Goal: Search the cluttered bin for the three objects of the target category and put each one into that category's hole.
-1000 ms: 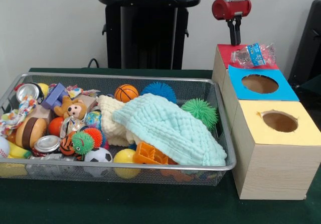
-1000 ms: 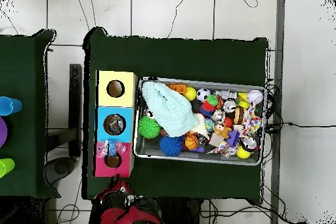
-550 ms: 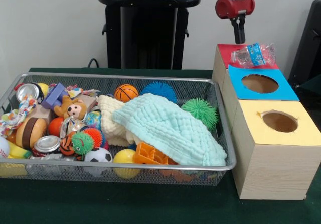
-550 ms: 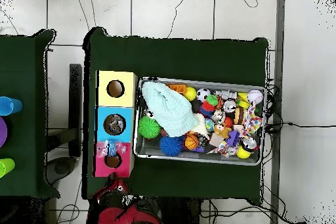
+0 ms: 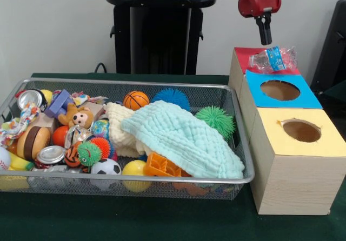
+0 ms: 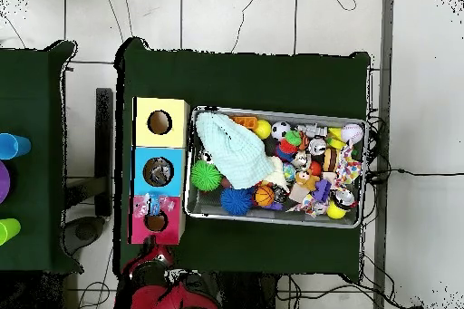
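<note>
So far, you have one plastic bottle (image 5: 273, 59) lying across the red box (image 5: 241, 57) top, beside its hole, not dropped in. The gripper (image 5: 265, 34) hangs above it, jaws together and empty. Any remaining targets sit somewhere in the wire bin (image 5: 178, 183).
</note>
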Robot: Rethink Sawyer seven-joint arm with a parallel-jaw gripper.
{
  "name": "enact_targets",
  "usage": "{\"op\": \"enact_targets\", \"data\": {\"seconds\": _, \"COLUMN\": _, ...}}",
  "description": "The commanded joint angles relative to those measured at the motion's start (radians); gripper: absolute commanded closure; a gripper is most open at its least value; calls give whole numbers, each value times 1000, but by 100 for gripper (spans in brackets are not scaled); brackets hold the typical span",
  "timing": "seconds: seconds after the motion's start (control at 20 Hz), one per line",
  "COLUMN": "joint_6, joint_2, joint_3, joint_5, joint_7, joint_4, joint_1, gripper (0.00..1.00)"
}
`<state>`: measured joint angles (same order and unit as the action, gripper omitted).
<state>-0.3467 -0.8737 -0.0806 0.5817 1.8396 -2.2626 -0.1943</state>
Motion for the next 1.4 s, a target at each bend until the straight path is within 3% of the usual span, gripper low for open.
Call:
{"op": "enact_targets", "data": {"seconds": 0.05, "joint_6": -69, "joint_2": 25, "joint_3": 21, "joint_5": -66, "joint_7": 134, "joint_4": 106, "joint_1": 3, "gripper": 100}}
{"op": "enact_targets", "data": {"seconds": 0.8, "joint_6": 58, "joint_2": 46, "joint_3": 64, "joint_5": -45, "joint_7": 114, "joint_4": 120, "joint_1": 35, "gripper": 100}}
{"op": "enact_targets", "data": {"seconds": 1.4, "joint_6": 63, "joint_2": 36, "joint_3": 56, "joint_5": -65, "joint_7": 118, "joint_4": 124, "joint_1": 21, "gripper": 100}}
